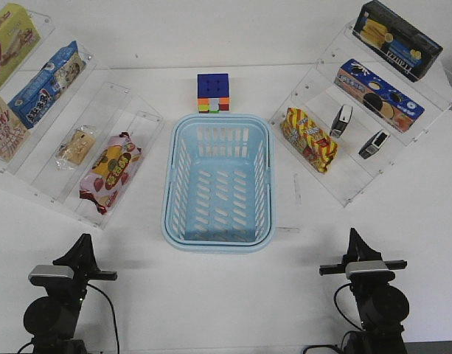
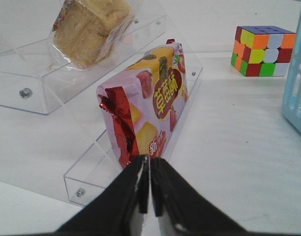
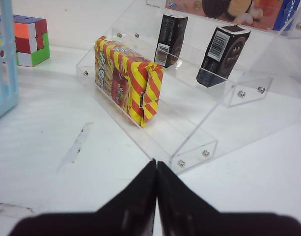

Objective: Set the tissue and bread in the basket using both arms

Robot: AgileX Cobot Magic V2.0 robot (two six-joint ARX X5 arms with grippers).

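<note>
I have both arms parked low at the near edge of the table in the front view, the left gripper [image 1: 84, 247] at the lower left and the right gripper [image 1: 354, 242] at the lower right, each pointing forward up the frame. On the left wrist camera the left arm's fingers [image 2: 135, 184] are pressed together with nothing between them; on the right wrist camera the right arm's fingers [image 3: 162, 189] are likewise pressed tip to tip and hold nothing.

The basket [image 1: 219, 234] sits in the middle of the front view, its long axis running from the lower part of the frame toward the top, open side up. Just beyond its far rim is a colour cube [image 1: 213, 93].

The bread [image 1: 76, 145] lies on the clear left shelf [image 1: 141, 122], left of centre in the frame, tilted with the shelf's slope and roughly square, so I see no clear long axis. Just beside it on the lower step stands a long red-pink packet [image 1: 110, 171], its length running diagonally from lower left to upper right.

The tissue [image 1: 341, 121] stands on end on the clear right shelf [image 1: 351, 193], at the right of the frame, its long axis roughly upright and leaning slightly. A second small black pack [image 1: 373, 144] stands near it, apart, and a yellow-and-red striped packet [image 1: 309, 139] stands on the step below.
</note>
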